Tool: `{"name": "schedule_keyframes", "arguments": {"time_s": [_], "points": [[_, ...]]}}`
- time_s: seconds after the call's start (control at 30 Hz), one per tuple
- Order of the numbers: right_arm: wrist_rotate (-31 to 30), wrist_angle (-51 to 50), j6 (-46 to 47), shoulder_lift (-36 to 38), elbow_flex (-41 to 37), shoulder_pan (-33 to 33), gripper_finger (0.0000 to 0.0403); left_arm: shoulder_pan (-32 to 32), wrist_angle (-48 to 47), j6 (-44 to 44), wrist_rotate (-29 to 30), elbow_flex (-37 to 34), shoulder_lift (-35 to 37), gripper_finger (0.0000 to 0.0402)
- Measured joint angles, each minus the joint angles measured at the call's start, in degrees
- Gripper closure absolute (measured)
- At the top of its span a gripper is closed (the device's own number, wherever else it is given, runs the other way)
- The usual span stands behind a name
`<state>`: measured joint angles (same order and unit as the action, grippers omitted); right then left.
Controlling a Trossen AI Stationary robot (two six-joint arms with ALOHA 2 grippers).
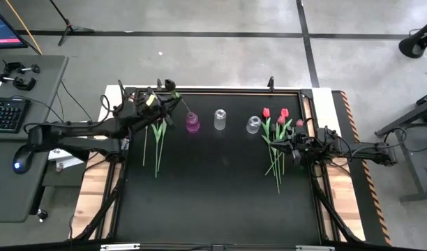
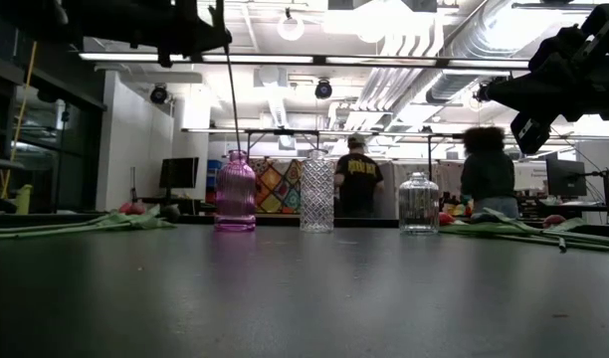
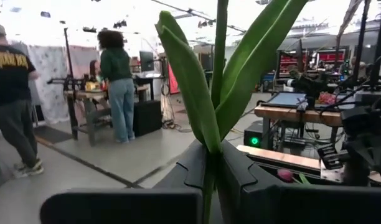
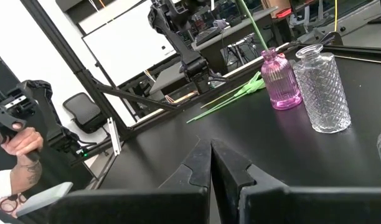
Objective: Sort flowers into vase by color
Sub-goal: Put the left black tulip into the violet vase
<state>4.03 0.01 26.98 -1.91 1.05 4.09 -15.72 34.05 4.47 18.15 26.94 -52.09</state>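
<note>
Above pink vase (image 1: 192,124), perhaps stem (image 2: 231,99) in left pincer (image 1: 170,99)

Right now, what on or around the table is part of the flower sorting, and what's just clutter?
Job:
- held flower, left gripper
- pink vase
- tall clear vase
- round clear vase
- left flowers
- right flowers

Clutter:
- keyboard
- mouse

Black table (image 1: 213,202) with pink vase (image 1: 192,124), two clear vases (image 1: 220,119), loose tulips (image 1: 276,139) either side.
</note>
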Motion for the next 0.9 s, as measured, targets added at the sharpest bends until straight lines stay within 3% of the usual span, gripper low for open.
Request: {"name": "schedule_keyframes", "arguments": {"time_s": [0.37,0.9], "points": [[0.0,0.0,0.0,-0.01,0.01,-0.01,0.0402,-0.16,-10.34,-4.02,2.42,0.0,-0.51,0.0365],[0.0,0.01,0.0,0.0,0.0,-0.01,0.0402,0.94,-16.39,-7.46,-1.25,0.02,-0.51,0.0224]]}}
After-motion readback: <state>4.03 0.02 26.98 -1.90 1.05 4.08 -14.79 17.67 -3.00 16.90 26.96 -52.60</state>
